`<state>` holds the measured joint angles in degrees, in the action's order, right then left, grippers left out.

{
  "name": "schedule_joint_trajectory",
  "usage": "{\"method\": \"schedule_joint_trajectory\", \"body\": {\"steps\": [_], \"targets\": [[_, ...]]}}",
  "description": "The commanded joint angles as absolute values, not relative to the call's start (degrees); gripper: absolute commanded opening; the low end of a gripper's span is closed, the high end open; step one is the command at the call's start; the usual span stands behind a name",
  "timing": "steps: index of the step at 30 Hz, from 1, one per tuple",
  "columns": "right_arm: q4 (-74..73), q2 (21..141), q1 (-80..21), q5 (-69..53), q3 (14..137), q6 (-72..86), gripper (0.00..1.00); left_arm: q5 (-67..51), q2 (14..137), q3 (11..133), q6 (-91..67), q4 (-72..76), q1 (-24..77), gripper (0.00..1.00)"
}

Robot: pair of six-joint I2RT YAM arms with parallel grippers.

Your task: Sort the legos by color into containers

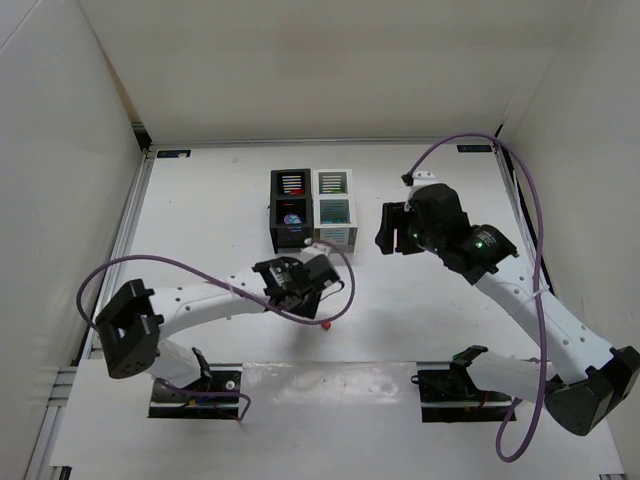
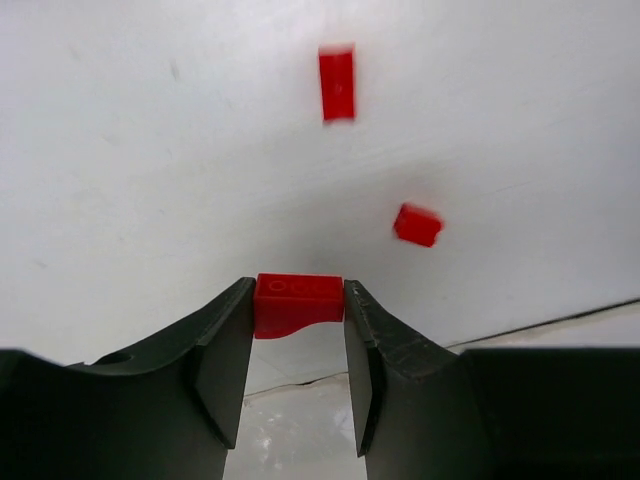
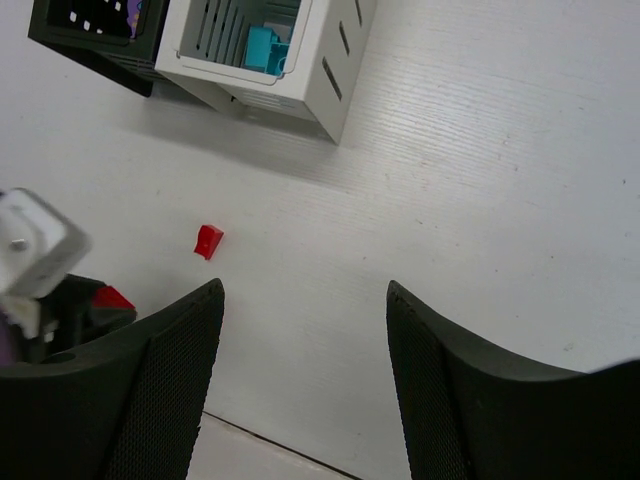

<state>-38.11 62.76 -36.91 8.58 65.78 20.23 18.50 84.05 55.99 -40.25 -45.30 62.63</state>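
Note:
My left gripper [image 2: 298, 288] is shut on a small red lego [image 2: 298, 302], held just above the white table. Two more red legos lie loose ahead of it, one far [image 2: 337, 84] and one nearer right [image 2: 417, 224]. In the top view the left gripper [image 1: 305, 283] sits below the black bin [image 1: 275, 210] and white bin [image 1: 352, 236], with a red lego [image 1: 327, 323] near it. My right gripper [image 3: 303, 288] is open and empty above the table, right of the white bin [image 3: 330, 75], which holds teal legos [image 3: 262, 47]. A red lego [image 3: 207, 241] lies ahead of it.
The black bin [image 3: 95, 35] stands left of the white one and holds mixed coloured pieces [image 1: 291, 215]. The table's front edge [image 2: 560, 320] runs close behind the left gripper. White walls enclose the table. A purple cable [image 1: 200, 272] loops along the left arm.

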Motion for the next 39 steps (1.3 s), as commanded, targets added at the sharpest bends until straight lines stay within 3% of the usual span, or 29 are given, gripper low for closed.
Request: {"method": "schedule_joint_trajectory", "body": {"steps": [1, 10, 19, 24, 28, 33, 39], "targets": [[-38.0, 60.7, -35.0, 7.7, 65.1, 20.7, 0.69, 25.7, 78.6, 66.2, -33.2, -50.7, 60.4, 0.51], [-40.2, 58.6, -27.0, 4.0, 65.4, 18.6, 0.69, 23.7, 88.8, 91.0, -18.6, -46.3, 40.5, 0.52], [-39.5, 58.3, -19.2, -1.9, 63.7, 17.8, 0.69, 15.4, 107.2, 111.2, -11.7, -48.6, 32.3, 0.49], [-39.3, 59.8, -18.5, -1.8, 63.5, 17.4, 0.69, 10.6, 103.4, 105.4, -11.4, -45.0, 31.3, 0.49], [-37.4, 61.5, -19.1, -2.7, 62.8, 17.1, 0.69, 7.2, 97.0, 97.2, -11.9, -43.9, 32.5, 0.56], [-36.5, 64.4, -20.7, -2.8, 63.2, 17.5, 0.69, 4.4, 85.7, 83.8, -12.6, -41.0, 38.7, 0.69], [-36.6, 66.5, -23.7, -2.2, 63.5, 17.4, 0.69, 4.3, 79.2, 68.2, -23.1, -38.9, 45.5, 0.70]]}}
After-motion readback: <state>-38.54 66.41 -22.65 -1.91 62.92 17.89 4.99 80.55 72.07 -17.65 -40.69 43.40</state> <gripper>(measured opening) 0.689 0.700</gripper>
